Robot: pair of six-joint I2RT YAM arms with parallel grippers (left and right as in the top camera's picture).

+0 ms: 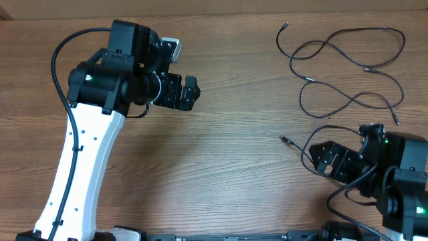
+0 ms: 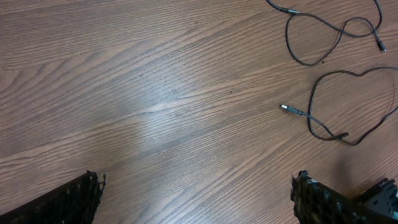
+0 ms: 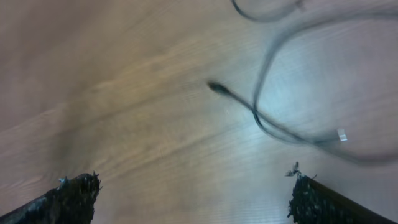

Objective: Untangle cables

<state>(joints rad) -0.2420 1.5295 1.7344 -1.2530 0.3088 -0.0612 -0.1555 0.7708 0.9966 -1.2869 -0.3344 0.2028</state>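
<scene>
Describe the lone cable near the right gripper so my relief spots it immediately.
Find the right gripper at the table's lower right. A thin black cable loops just beyond it, ending in a small plug pointing left. Unlike the crossed cables farther away, it lies alone.

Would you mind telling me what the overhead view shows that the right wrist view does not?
Only overhead: the left arm, the left fingers open above bare wood, and the looped cables at the far right. Only the right wrist: a small white mark on the nearest cord. Both: the wooden table, the spread right fingers, and that cord's loose plug end lying ahead of them.
</scene>
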